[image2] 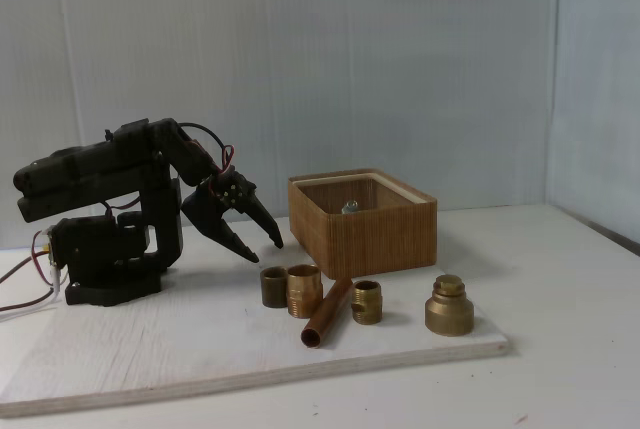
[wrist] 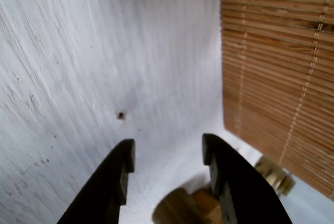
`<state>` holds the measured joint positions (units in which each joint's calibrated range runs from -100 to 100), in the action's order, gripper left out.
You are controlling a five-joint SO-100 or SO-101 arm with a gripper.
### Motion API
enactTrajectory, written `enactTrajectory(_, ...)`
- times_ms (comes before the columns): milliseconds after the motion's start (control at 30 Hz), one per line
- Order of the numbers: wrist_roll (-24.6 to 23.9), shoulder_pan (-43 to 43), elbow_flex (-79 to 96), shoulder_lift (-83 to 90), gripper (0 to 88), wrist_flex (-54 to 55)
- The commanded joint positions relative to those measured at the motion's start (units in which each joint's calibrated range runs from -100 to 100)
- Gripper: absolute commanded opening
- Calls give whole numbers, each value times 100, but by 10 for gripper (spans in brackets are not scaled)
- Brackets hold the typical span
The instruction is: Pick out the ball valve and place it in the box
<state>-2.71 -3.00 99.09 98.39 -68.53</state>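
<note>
The gripper (image2: 262, 250) hangs with its jaws spread and nothing between them, just above the brass fittings (image2: 290, 287) beside the box (image2: 365, 234). A silver nut peeks over the box rim, so the ball valve (image2: 349, 207) looks already inside; all that seems left is pulling the arm clear
</note>
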Motion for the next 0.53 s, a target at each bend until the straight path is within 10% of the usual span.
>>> enactTrajectory(0,18,27,46,25,134,-39)
enactTrajectory(500,18,-10,46,25,133,-39)
